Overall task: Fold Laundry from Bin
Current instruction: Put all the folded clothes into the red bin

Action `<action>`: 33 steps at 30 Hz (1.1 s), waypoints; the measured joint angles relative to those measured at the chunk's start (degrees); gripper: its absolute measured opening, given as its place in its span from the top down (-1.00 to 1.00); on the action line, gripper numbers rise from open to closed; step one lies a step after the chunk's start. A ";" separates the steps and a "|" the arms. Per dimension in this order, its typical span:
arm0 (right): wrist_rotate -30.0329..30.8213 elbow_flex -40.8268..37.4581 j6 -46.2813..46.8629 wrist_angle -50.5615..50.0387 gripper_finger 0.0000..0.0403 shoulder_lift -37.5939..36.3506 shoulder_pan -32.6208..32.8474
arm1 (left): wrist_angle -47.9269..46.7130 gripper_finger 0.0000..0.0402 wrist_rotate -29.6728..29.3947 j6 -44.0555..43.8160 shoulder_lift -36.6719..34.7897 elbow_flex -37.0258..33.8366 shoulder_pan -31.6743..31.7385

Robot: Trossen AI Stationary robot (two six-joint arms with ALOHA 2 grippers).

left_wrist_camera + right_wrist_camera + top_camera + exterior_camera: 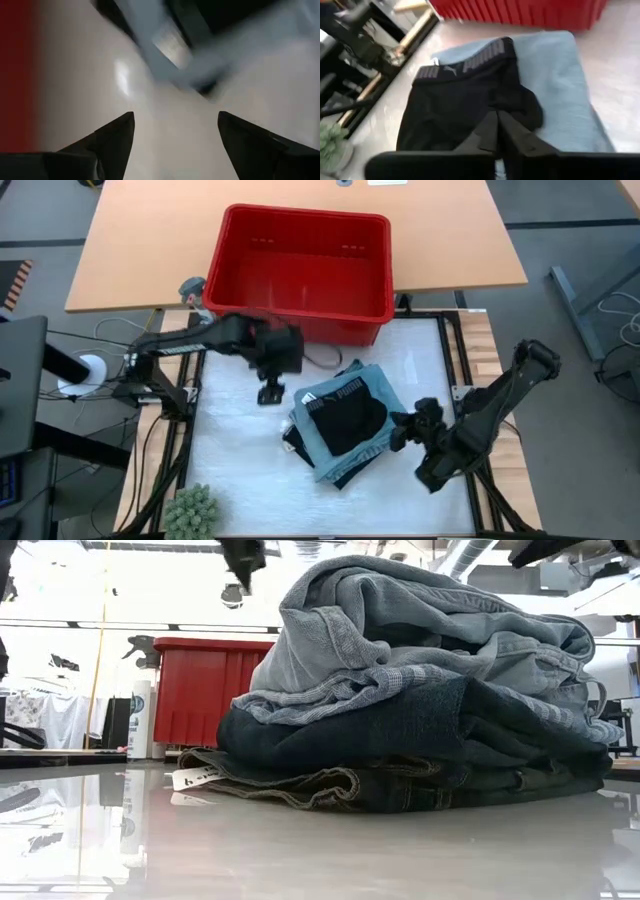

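Note:
The laundry lies in a folded stack at the table's middle: dark denim (400,740) lowest, a light blue garment (555,75) over it, and a black garment with a lettered waistband (345,420) (460,105) on top. Behind it stands the red bin (305,215) (200,680), its inside bare as far as I see. My left gripper (270,392) (175,117) hangs open above the bare white table, left of the stack, with nothing between its fingers. My right gripper (400,430) (496,117) is shut above the black garment's right edge. My right gripper comes slanting down from the table's right side. Its shut fingertips (490,132) show over the black garment's right edge (527,112). They do not touch the cloth and have none of it between them.
A green potted plant (192,510) sits at the near left corner. A spray bottle (192,290) stands left of the bin. The bin rests partly on a wooden table (130,250) behind. The white table top (235,450) shows bare to the left of the stack.

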 joint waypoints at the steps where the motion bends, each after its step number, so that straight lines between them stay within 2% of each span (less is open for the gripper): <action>1: 1.75 -0.43 -0.02 1.77 0.84 1.27 -0.31 | 3.15 -0.37 -2.52 3.29 -1.05 0.00 0.84; 3: 3.24 -0.66 -0.22 4.93 0.92 4.00 -1.16 | 7.96 -0.37 -6.38 10.64 -2.66 0.02 2.57; 5: 2.79 -0.64 1.20 6.50 0.91 6.72 -2.07 | 12.71 -0.37 -7.85 16.53 -3.56 0.04 4.54; 8: -1.47 -0.66 9.42 6.46 0.91 10.62 -2.64 | 16.39 -0.37 -7.63 18.54 -3.41 0.04 9.00; 9: -2.57 -0.68 11.70 6.31 0.93 11.68 -2.36 | 16.62 -0.37 -4.51 16.65 -3.16 -0.06 10.97; 13: -4.08 0.95 14.29 6.14 0.93 14.78 -0.04 | 16.44 -0.37 14.36 11.64 -0.64 -0.13 18.22; 18: -2.17 5.69 10.10 4.34 0.93 14.85 4.56 | 18.45 -0.37 25.72 9.21 4.16 -0.13 22.20; 20: -1.56 8.16 6.84 4.26 0.93 14.29 6.75 | 18.26 -0.37 27.87 8.77 5.92 -0.15 22.37; 21: -4.24 9.50 5.83 4.28 0.93 14.01 7.51 | 17.92 -0.37 27.83 8.13 6.62 -0.31 22.00; 24: -21.15 11.46 4.68 4.22 0.93 14.80 9.05 | 18.15 -0.37 27.86 5.85 6.98 -4.30 21.08; 26: -28.86 11.33 7.97 3.12 0.93 17.06 9.50 | 17.55 -0.37 28.11 5.00 6.77 -8.22 20.24; 29: -35.19 11.25 15.11 -2.85 0.93 20.36 9.37 | 20.13 -0.37 26.63 2.93 4.55 -15.78 18.11; 31: -40.06 11.25 15.39 -6.18 0.93 22.59 8.25 | 26.29 -0.37 22.72 -0.99 1.62 -21.75 16.14; 33: -42.22 11.25 15.52 -8.88 0.93 24.92 7.13 | 34.27 -0.37 17.69 -5.64 -1.63 -28.10 14.21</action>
